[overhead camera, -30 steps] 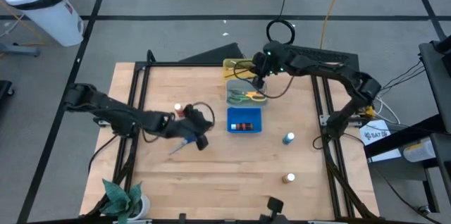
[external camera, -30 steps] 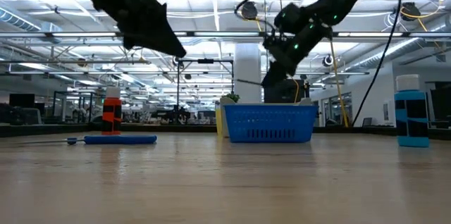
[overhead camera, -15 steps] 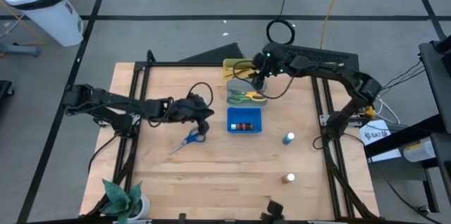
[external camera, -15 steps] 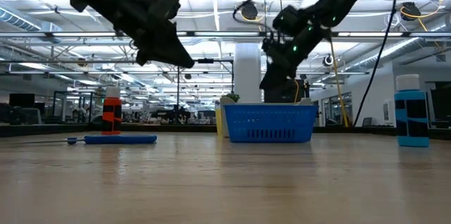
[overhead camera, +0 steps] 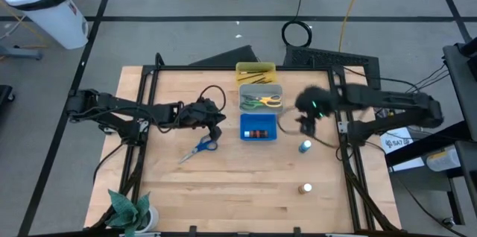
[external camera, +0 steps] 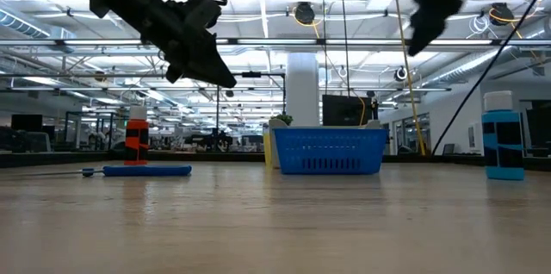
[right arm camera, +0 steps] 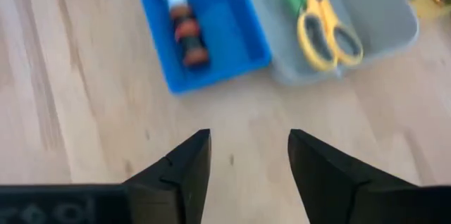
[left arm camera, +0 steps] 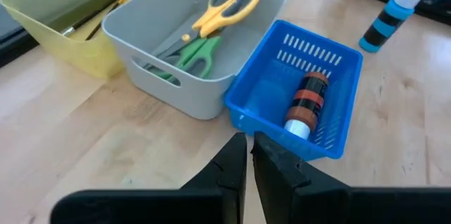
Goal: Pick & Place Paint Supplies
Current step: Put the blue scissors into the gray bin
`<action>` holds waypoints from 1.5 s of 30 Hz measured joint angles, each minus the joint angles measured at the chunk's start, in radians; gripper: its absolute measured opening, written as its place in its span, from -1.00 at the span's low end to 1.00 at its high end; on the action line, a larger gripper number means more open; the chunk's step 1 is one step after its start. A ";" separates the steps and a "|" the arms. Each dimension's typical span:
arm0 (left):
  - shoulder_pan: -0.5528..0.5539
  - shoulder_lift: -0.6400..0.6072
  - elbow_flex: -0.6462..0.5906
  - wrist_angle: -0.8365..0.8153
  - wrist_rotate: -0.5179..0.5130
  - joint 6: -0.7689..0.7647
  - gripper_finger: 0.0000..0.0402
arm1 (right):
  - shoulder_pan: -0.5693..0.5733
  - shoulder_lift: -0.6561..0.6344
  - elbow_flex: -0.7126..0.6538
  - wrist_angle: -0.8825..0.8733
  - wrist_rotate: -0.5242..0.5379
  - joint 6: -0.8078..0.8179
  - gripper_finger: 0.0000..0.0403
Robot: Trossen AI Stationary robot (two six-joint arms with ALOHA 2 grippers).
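My left gripper (overhead camera: 217,123) hovers shut just left of the blue tray (overhead camera: 258,137), above the blue-handled scissors (overhead camera: 200,147), which lie flat on the table. My right gripper (right arm camera: 246,159) hangs open to the right of that tray, touching nothing, with a blue paint bottle (overhead camera: 305,146) standing on its base close by. A whitish bottle (overhead camera: 305,188) stands nearer the front edge. A brown bottle (left arm camera: 306,101) lies in the blue tray. Yellow scissors (left arm camera: 225,9) and green scissors (left arm camera: 190,55) lie in the grey tray (overhead camera: 262,90). Thin brushes (overhead camera: 257,77) lie in the yellow tray (overhead camera: 256,66). A red bottle (external camera: 136,140) stands on the table.
The three trays stand in a row from the table's far edge toward its middle. A green plant (overhead camera: 131,211) sits at the front left corner. Bare wood lies across the table's front half and left of the scissors.
My right gripper has swung quickly from above the grey and yellow trays toward the table's right and near side, rising, and now hangs beside the blue tray. My left gripper has moved from over the blue-handled scissors toward the far edge, then stayed still. The scissors lie as before.
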 joint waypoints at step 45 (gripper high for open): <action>-0.028 0.086 0.000 0.049 -0.011 -0.076 -0.82 | 0.594 -0.146 -0.373 0.134 0.229 0.292 -0.22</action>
